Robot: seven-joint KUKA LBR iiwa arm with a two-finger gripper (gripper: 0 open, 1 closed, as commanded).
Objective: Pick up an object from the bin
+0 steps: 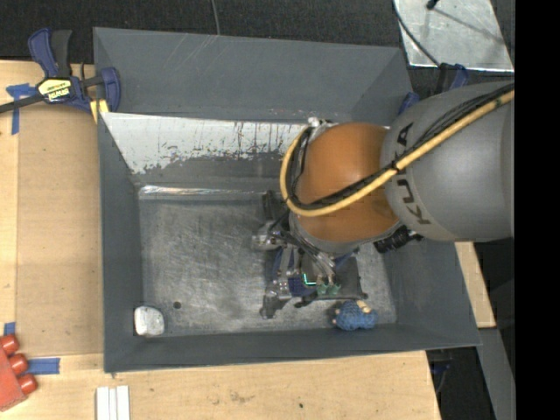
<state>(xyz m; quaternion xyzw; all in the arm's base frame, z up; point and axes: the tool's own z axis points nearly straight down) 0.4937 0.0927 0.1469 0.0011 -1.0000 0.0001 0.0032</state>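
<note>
The big grey arm point(455, 173) sits highest, coming in from the right, with its round orange cover point(337, 182) and a yellow cable point(350, 195) looped across it. Under that cover the tool point(287, 300) hangs low over the floor of the grey metal bin point(121, 234), right of the middle and toward the near wall. From where I stand I cannot tell whether the tool is apart or together, and I see nothing clamped in it.

I count 2 loose things on the floor. A blue lumpy thing point(353, 316) lies by the near wall toward the right corner, just beside the tool on its right and slightly nearer the wall; whether they touch I cannot tell. A pale rounded thing point(149, 321) lies in the near left corner, well apart from the tool. A small dark speck point(178, 304) shows just to the right of it.
</note>
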